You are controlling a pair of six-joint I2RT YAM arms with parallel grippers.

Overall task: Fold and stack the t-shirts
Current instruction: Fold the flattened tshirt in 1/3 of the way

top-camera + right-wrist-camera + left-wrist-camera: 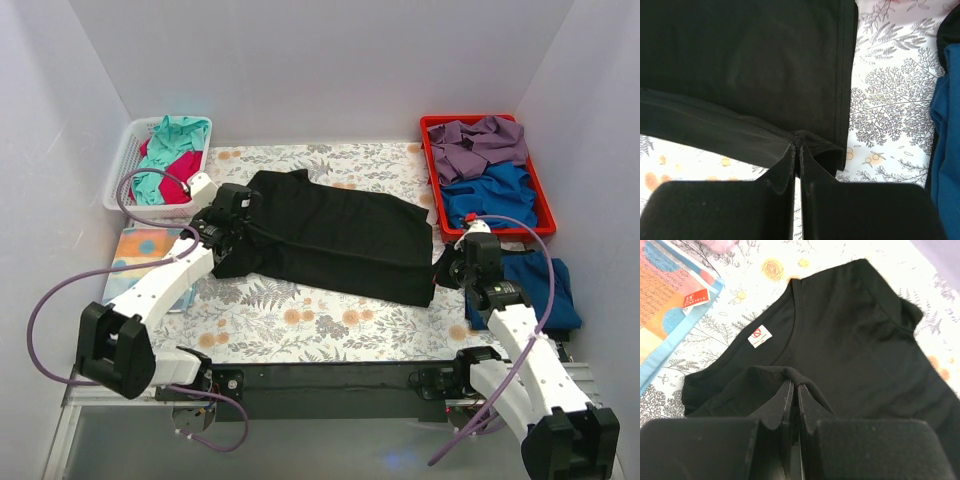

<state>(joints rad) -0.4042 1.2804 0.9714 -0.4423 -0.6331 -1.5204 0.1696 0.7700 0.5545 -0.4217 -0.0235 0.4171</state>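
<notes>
Top view: the black t-shirt [340, 235] lies spread across the middle of the floral worktop [300, 320]. The left tool [228, 228] is at its left edge and the right tool [452, 268] at its right edge.

Left wrist view: the left tool is clamped on a raised fold of black cloth, with the neck label [759, 336] just beyond.

Right wrist view: the right tool pinches the shirt's hem corner. A dark blue t-shirt [946, 150] lies at the frame's right edge.
</notes>
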